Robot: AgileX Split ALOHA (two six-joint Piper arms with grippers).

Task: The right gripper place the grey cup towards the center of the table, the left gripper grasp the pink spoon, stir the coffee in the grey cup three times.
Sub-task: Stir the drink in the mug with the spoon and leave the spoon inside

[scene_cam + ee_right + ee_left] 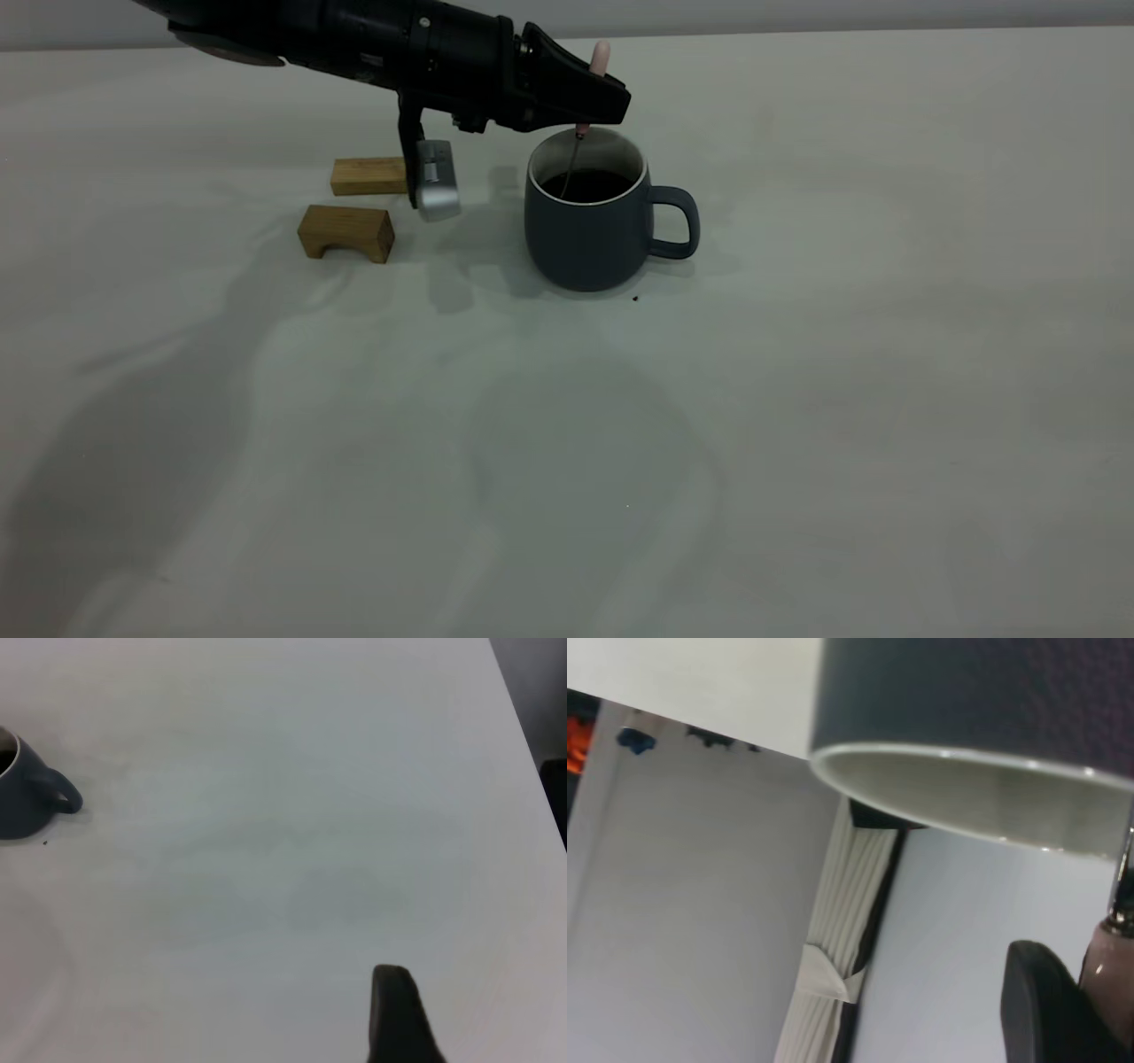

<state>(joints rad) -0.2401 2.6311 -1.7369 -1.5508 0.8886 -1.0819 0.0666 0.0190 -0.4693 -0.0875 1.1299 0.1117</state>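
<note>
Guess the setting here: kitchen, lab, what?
Likely a lab test bench, not a kitchen: a bare table holding only a cup and two wooden blocks, a robot arm above, plain wall behind.

The left gripper (595, 108) is matte black, tapering — a rounded silver-grey box hangs beneath.

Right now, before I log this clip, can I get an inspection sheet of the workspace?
Surface: table, pale, bare at the front; one small dark speck beside the cup.
Job's things: grey cup upright, handle toward the right arm's side, coffee inside; pink spoon upright, metal neck dipping into the coffee.
Clutter: two wooden blocks left of the cup.
Grippers: left hand above the cup rim, shut on the spoon handle; right hand far from the cup, only one finger visible.
Cables: nothing seen.
Surroundings: pale wall behind.
</note>
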